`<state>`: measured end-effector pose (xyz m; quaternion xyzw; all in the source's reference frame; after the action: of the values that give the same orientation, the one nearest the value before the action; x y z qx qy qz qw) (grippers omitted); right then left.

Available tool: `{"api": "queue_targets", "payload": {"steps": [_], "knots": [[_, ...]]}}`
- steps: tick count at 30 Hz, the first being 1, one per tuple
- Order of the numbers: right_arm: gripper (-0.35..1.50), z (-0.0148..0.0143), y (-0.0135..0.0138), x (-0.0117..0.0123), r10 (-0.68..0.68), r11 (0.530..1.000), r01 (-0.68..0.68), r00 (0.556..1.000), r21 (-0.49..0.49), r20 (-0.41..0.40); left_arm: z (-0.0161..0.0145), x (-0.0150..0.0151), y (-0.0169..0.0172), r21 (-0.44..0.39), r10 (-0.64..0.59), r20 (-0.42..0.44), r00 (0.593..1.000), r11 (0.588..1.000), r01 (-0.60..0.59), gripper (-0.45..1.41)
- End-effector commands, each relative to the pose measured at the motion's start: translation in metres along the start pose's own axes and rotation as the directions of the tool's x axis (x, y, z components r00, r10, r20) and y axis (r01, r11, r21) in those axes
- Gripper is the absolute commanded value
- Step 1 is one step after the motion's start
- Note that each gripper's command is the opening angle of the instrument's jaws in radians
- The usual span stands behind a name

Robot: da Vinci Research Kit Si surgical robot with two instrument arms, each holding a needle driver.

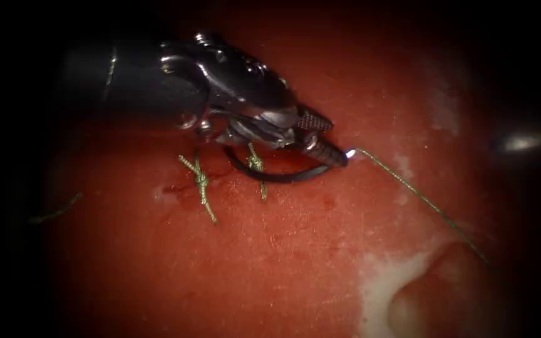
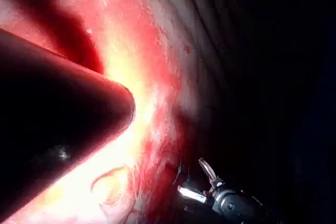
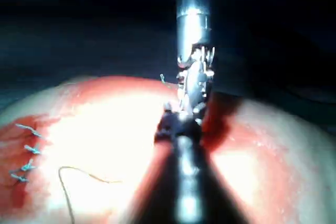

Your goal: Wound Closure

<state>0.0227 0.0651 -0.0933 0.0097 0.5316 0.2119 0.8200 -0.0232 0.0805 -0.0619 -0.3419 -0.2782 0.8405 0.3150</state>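
The left tool (image 1: pixel 327 134), reaching in from the endoscope view's left on a thick dark shaft, has its two ridged jaws parted a little at the tips, the lower jaw lying over the curved needle (image 1: pixel 270 175) right at its tail end, where the thread (image 1: pixel 421 197) is joined and a small glint shows. From there the dark needle sweeps back leftward in a low arc under the tool's wrist, lying close over the tissue (image 1: pixel 270 263); its point is hidden beneath the tool's metal, so I cannot tell whether it is in the tissue. The greenish thread leaves the needle's tail and runs away to the right and downward across the red surface in a long, nearly straight line. Just below the wrist sit two tied stitches: one knot (image 1: pixel 200 183) with its cut ends splayed, and a second knot (image 1: pixel 256 164) just to its right, crossed by the needle's arc. A short loose piece of thread (image 1: pixel 57 211) lies well off to the left. A pale patch (image 1: pixel 380 281) marks the tissue low on the right. In the right wrist view the right tool (image 3: pixel 191 85) hangs above the tissue, and it seems to hold nothing, though its jaws are too blurred to read.
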Motion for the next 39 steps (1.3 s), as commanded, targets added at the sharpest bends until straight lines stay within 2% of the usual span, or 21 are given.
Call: {"api": "queue_targets", "payload": {"steps": [1,5,9,10,12,13,16,17,20,21,22,25,33,39], "knots": [[1.40,0.0010,-0.0004,-0.0001,-0.002,1.000,0.002,1.000,0.001,0.000,0.0002,0.0003,-0.0004,-0.010,0.010,-0.016,1.000,1.000,-0.010,0.78],[1.40,0.0016,-0.0007,-0.0003,-0.005,1.000,0.005,1.000,0.006,0.005,-0.0035,0.0004,-0.0012,-0.052,0.073,-0.053,0.996,0.996,-0.076,0.78],[1.40,0.0017,-0.0009,-0.0003,-0.006,1.000,0.006,1.000,0.011,0.001,-0.0082,-0.0011,-0.0015,-0.085,0.239,-0.058,0.969,0.966,-0.243,0.78],[1.40,0.0018,-0.0009,-0.0003,-0.006,1.000,0.006,1.000,0.010,0.002,-0.0099,-0.0026,-0.0016,-0.080,0.410,-0.031,0.912,0.908,-0.411,0.76],[1.40,0.0019,-0.0009,-0.0003,-0.005,1.000,0.005,1.000,0.010,0.002,-0.0107,-0.0037,-0.0019,-0.072,0.530,0.004,0.848,0.846,-0.529,0.73],[1.40,0.0020,-0.0010,-0.0003,-0.006,1.000,0.006,1.000,0.009,0.002,-0.0109,-0.0048,-0.0025,-0.070,0.617,0.034,0.786,0.786,-0.614,0.70],[1.40,0.0022,-0.0012,-0.0003,-0.006,1.000,0.006,1.000,0.008,0.001,-0.0104,-0.0061,-0.0036,-0.082,0.690,0.062,0.721,0.723,-0.686,0.65],[1.40,0.0024,-0.0014,-0.0003,-0.007,1.000,0.007,1.000,0.013,0.001,-0.0097,-0.0067,-0.0044,-0.076,0.716,0.097,0.692,0.698,-0.712,0.62],[1.40,0.0026,-0.0016,-0.0002,-0.007,1.000,0.007,1.000,0.016,0.002,-0.0086,-0.0068,-0.0056,-0.054,0.747,0.125,0.653,0.662,-0.747,0.61],[1.40,0.0027,-0.0017,-0.0002,-0.008,1.000,0.008,1.000,0.016,0.002,-0.0077,-0.0067,-0.0068,-0.044,0.779,0.136,0.612,0.622,-0.782,0.61],[1.40,0.0027,-0.0017,-0.0002,-0.008,1.000,0.008,1.000,0.016,0.002,-0.0077,-0.0067,-0.0068,-0.044,0.779,0.136,0.612,0.622,-0.782,0.61],[1.41,0.0028,-0.0017,-0.0002,-0.008,1.000,0.008,1.000,0.018,0.000,-0.0068,-0.0068,-0.0079,-0.045,0.811,0.142,0.568,0.578,-0.815,0.59],[1.41,0.0034,-0.0020,-0.0006,-0.012,1.000,0.012,1.000,0.021,0.003,-0.0045,-0.0078,-0.0077,-0.084,0.896,0.124,0.427,0.438,-0.895,0.54],[1.41,0.0037,-0.0020,-0.0007,-0.013,1.000,0.013,1.000,0.022,0.001,-0.0031,-0.0079,-0.0074,-0.108,0.914,0.101,0.394,0.403,-0.909,0.53]]}}
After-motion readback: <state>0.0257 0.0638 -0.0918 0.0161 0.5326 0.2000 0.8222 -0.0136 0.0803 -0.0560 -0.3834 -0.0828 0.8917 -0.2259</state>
